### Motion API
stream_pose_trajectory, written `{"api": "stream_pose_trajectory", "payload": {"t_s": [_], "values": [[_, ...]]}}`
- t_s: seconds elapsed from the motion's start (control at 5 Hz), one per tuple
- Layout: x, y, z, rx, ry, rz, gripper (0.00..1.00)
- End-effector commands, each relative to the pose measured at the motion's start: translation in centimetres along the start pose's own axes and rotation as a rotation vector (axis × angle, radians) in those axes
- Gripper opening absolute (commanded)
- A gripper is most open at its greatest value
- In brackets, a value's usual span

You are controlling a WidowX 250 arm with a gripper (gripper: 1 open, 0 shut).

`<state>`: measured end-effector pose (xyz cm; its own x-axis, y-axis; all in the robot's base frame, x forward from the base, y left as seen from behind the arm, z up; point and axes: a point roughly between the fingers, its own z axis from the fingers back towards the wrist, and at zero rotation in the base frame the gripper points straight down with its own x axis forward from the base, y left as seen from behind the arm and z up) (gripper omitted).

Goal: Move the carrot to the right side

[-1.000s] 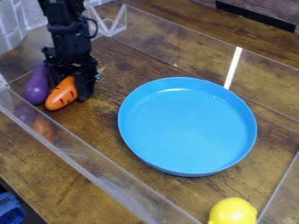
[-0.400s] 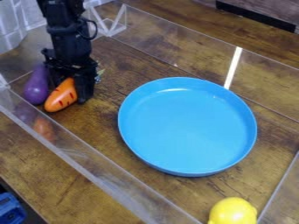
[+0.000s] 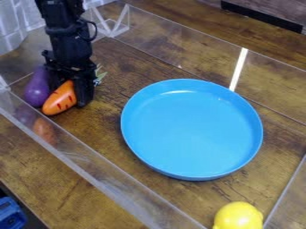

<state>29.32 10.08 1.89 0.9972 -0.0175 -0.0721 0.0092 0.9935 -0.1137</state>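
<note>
Right now you are at the grasp step: the gripper [image 3: 70, 82] points straight down at the far-left part of the tabletop [image 3: 180, 54], and its jaws are clenched on the carrot [image 3: 59, 98], which sits low against the wood beside the purple eggplant [image 3: 38, 85]. The carrot has not yet left that left-hand spot, so the carrying part of the task is all ahead of you. Next, I judge, you need a clean lift, high enough to clear the rim of the blue plate [image 3: 191, 127] that lies between you and the right side. Watch that the eggplant, which sits touching or nearly touching the carrot, is not dragged along. The lemon [image 3: 238, 216] at the near-right edge limits where you can set down.
</note>
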Motion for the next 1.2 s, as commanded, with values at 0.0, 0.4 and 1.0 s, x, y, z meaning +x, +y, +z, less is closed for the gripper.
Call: {"api": "stream_pose_trajectory", "payload": {"t_s": [0.0,0.4,1.0], "values": [[0.2,-1.5,-0.4,0.003,0.016,-0.006,0.00],[2.3,-6.4,0.1,0.029,0.021,-0.106,0.00],[3.9,-8.4,3.5,0.145,0.041,-0.269,0.00]]}}
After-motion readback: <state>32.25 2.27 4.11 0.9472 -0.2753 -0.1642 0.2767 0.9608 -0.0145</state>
